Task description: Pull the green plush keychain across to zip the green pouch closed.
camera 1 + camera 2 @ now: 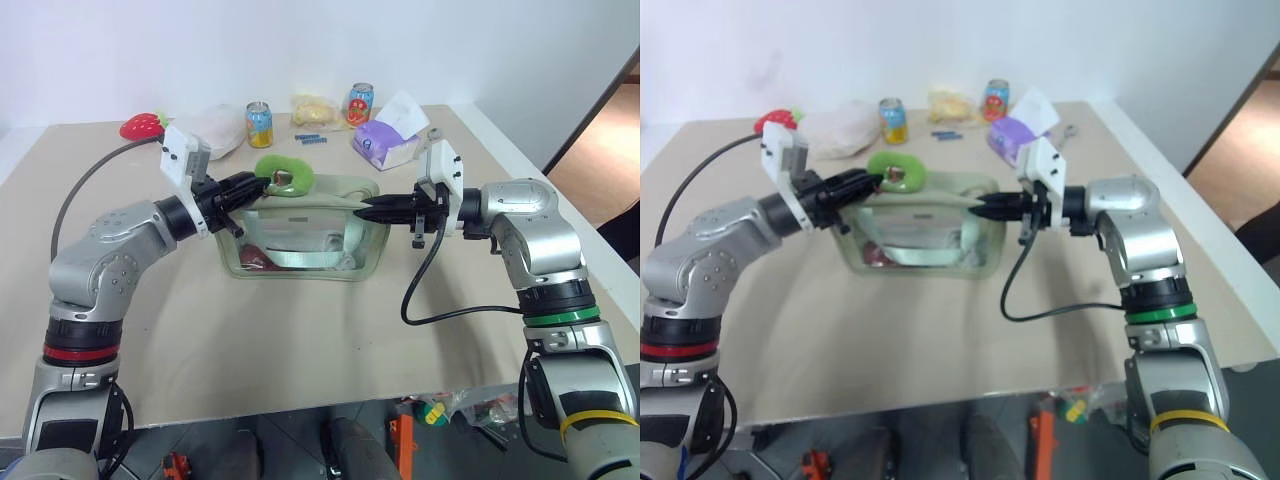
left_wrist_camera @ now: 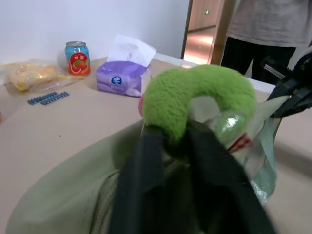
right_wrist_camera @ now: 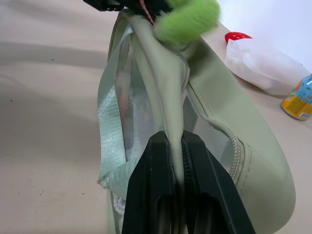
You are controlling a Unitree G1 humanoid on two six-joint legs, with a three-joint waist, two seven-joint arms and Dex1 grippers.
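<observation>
the right gripper (image 3: pixel 178 146) is clamped tight on a fold of fabric at one end of the green pouch (image 1: pixel 300 235), which looks meant to anchor the bag so it cannot slide when the zipper is dragged. at the opposite end, the left gripper (image 1: pixel 262 184) reaches in level with its black fingers (image 2: pixel 146 165) straddling the green plush keychain (image 1: pixel 284 176); the fingers sit on either side of the ring, but whether they pinch it firmly or have slackened around it cannot be told. the two grippers face each other across the pouch, so a pull along the zipper line would run from one toward the other. the pouch stands in the middle of the table (image 1: pixel 300 340), boxy, pale olive, with clear side panels showing folded contents and a bit of red inside. the keychain is a fuzzy lime ring with a brownish centre, riding on top at the pouch's left end, so the zip appears largely undone.
</observation>
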